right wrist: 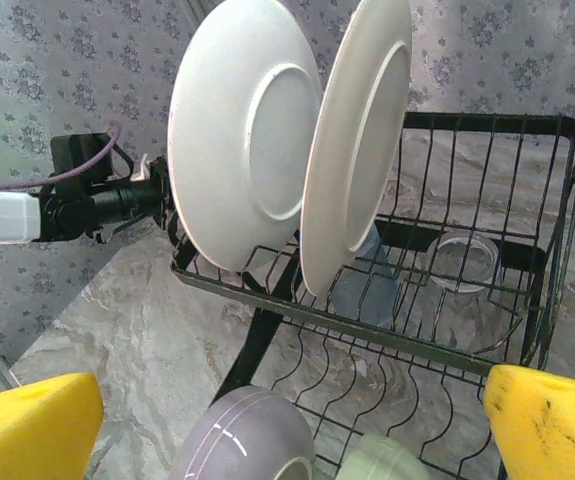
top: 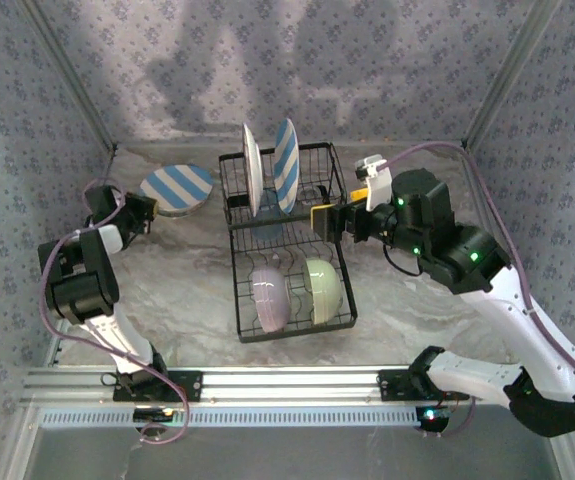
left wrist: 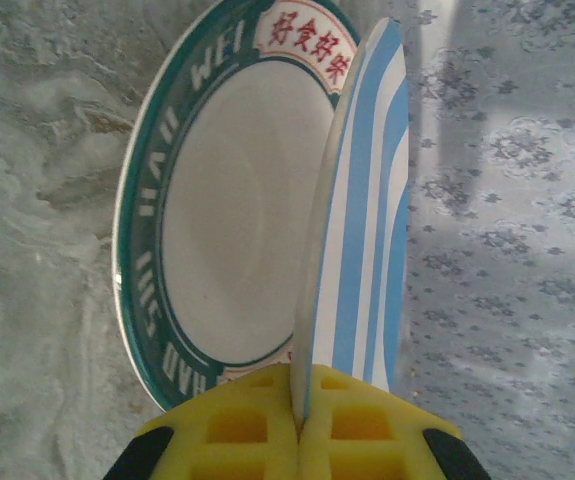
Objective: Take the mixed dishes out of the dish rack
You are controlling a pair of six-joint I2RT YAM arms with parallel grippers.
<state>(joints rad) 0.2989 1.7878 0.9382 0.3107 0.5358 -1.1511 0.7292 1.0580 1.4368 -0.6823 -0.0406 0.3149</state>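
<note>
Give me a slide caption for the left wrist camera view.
Left claw shut on a blue-striped plate, a green-rimmed lettered plate beside it.

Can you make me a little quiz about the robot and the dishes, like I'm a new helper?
1. True or false: the right gripper is shut.
2. How many plates stand upright in the dish rack?
3. What does the left gripper hold? A a fork, B a striped plate, C a sponge.
Key: 1 false, it is open. 2 two. 3 B.
</note>
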